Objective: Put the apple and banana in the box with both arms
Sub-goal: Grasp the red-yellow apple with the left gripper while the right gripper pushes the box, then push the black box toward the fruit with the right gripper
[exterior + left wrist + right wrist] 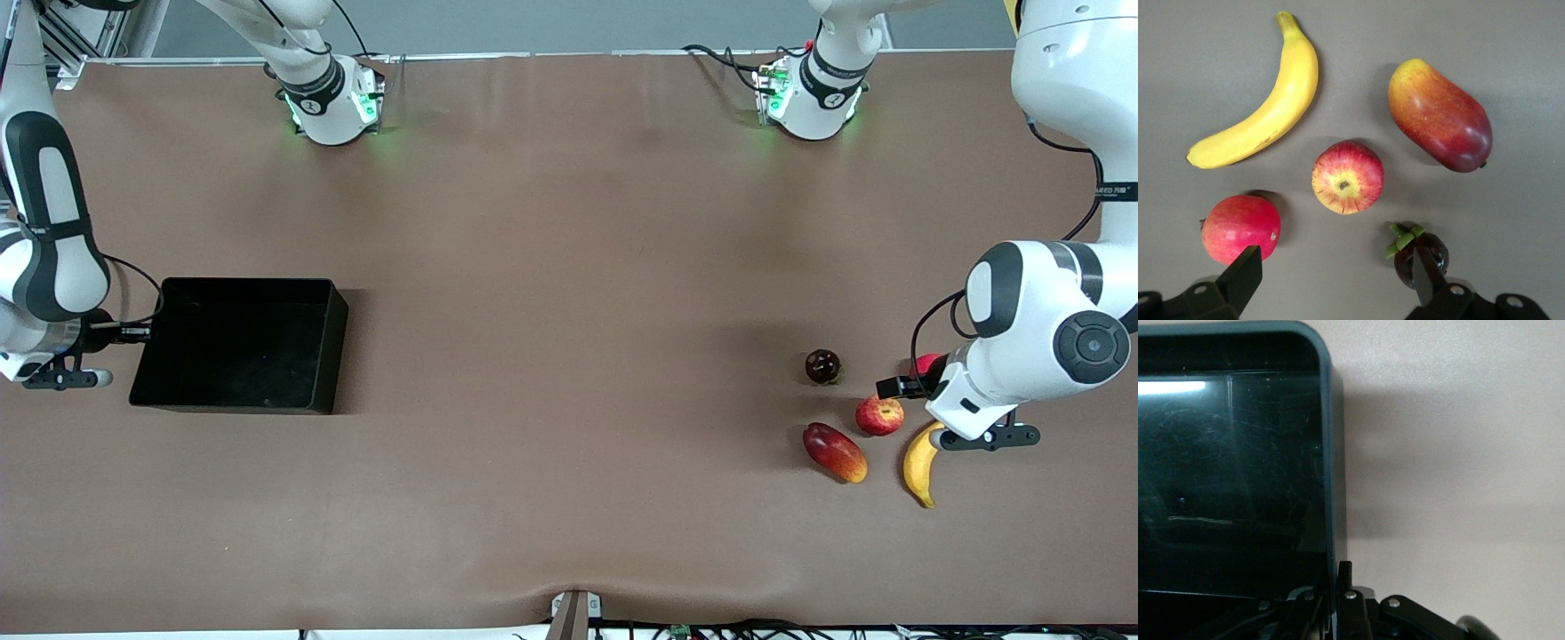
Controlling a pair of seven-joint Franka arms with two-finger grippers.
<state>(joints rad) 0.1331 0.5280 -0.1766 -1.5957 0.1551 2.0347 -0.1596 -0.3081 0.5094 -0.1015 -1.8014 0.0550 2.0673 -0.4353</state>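
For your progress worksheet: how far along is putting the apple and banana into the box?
Done: no fruit is packed; the box holds nothing. In hand: the right pincer is shut on the box's wall, and the open left pincer hovers over the fruits. Left: the apple and banana lie on the table.

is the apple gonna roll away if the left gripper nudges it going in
Probably, a little. The apple is round and stands free on the flat table, touching no other fruit, so an off-centre touch could roll it. Its skin looks smooth and glossy, so it may slip. The open left gripper hangs above the fruit, so closing evenly should help.
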